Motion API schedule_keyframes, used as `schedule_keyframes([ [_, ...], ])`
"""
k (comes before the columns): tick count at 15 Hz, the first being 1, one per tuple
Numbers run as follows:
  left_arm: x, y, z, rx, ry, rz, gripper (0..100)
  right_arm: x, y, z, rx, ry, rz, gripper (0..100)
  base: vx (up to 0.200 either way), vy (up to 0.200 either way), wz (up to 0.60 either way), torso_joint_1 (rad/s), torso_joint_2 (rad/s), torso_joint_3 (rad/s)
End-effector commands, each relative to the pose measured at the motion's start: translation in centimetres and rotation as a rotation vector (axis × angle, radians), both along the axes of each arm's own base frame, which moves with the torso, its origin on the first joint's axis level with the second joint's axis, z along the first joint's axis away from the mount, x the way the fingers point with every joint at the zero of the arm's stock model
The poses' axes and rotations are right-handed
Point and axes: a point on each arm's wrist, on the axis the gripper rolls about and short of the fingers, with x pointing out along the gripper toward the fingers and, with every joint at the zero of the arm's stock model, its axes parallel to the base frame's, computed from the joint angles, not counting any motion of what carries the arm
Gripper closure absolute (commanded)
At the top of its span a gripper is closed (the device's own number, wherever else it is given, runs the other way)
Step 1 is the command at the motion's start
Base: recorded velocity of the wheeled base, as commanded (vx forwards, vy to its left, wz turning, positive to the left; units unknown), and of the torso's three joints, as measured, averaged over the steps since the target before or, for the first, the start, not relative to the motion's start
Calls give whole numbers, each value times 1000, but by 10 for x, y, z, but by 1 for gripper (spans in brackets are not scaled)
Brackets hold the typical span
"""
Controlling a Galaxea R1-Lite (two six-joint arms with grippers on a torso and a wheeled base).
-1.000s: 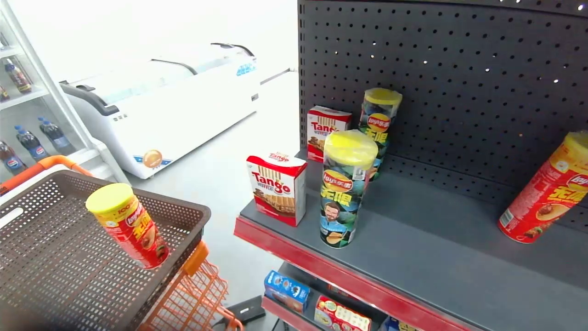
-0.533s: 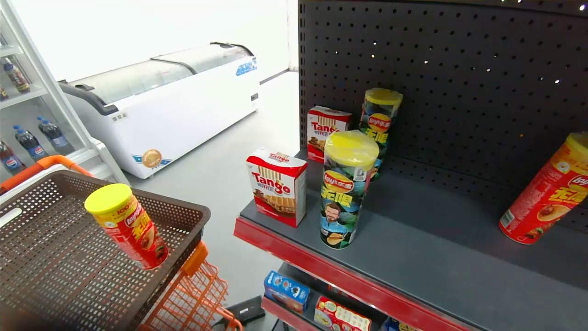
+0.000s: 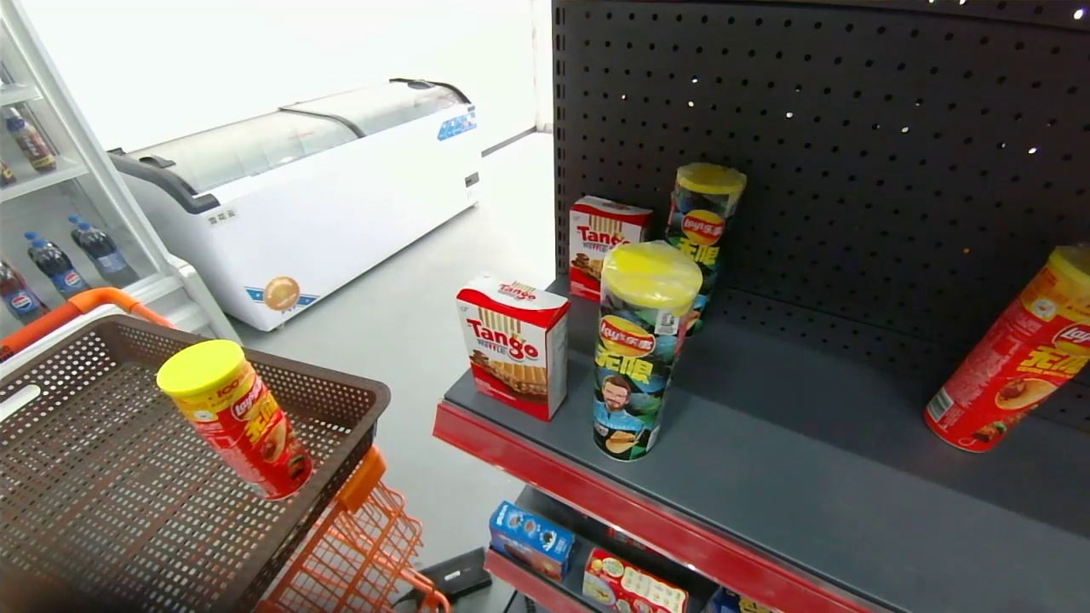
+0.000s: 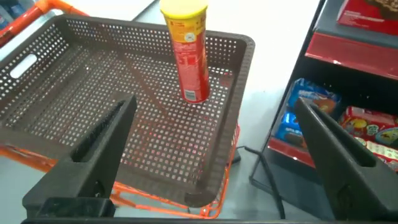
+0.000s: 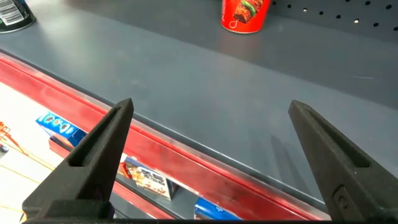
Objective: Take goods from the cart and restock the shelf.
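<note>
A red chips can with a yellow lid stands upright in the cart's brown perforated basket, near its right wall. In the left wrist view my left gripper hangs open above the basket, the can just beyond its fingertips and untouched. My right gripper is open and holds nothing, over the front of the grey shelf. A second red can stands near the pegboard at the shelf's far right, and its base is ahead of the right gripper.
Two wafer boxes and two green chips cans stand on the shelf's left end. Snack packs sit on the lower shelf. The orange cart frame is under the basket; a white freezer stands behind.
</note>
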Motion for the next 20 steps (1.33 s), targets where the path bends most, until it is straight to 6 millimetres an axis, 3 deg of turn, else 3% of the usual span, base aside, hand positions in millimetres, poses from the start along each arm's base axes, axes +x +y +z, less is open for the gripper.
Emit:
schedule_keyframes([
  [1,34,3,1,-13,151,65,0,0,0,0,-1,1,0,0,0,0,0,0,0,0],
  [3,58,10,0,-46,197,149,0,0,0,0,0,1,0,0,0,0,0,0,0,0],
  [8,106,18,-7,-56,245,156,0,0,0,0,-1,1,0,0,0,0,0,0,0,0],
  [12,150,22,-38,-66,242,130,0,0,0,0,0,1,0,0,0,0,0,0,0,0],
  [16,191,29,-51,-76,189,83,0,0,0,0,-1,1,0,0,0,0,0,0,0,0],
  [20,216,34,-67,-60,146,84,0,0,0,0,0,1,0,0,0,0,0,0,0,0],
])
